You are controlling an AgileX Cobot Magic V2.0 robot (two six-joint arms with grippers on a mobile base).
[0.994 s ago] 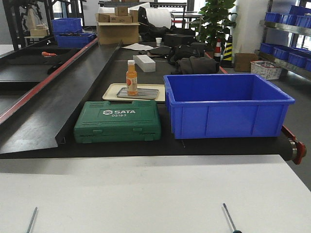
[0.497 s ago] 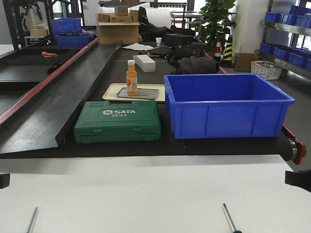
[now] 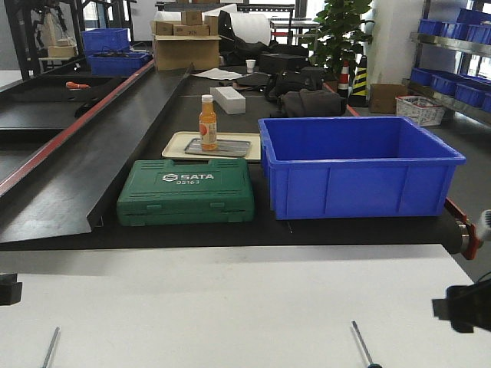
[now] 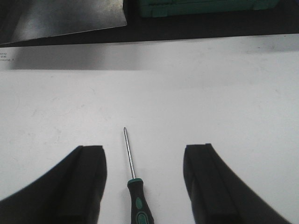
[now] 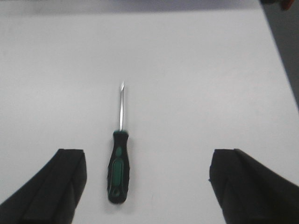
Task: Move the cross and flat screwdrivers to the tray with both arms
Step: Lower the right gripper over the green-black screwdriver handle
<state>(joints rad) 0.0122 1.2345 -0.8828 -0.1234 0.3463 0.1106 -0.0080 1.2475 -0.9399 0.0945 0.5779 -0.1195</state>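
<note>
The left screwdriver [image 4: 133,179] lies flat on the white table [image 3: 230,307], its shaft pointing away towards the green case [image 3: 186,192]. The left end effector [image 4: 144,149] is spread wide and holds nothing. Its fingers [image 4: 88,177] stand on either side of the handle without touching it, and the tool lies nearer the picture-left finger.

The right screwdriver [image 5: 117,154] also lies flat on the table, shaft pointing away. The right end effector [image 5: 147,151] gapes wide and grips nothing, and its fingers [image 5: 67,177] are well apart from the tool.

In the front view only the two shafts show at the bottom edge, well apart. Which tip is cross or flat I cannot tell. Beyond the table, on a dark surface, the case sits beside a blue bin [image 3: 360,165]. Behind the case a beige tray [image 3: 175,146] carries an orange bottle [image 3: 208,123].
</note>
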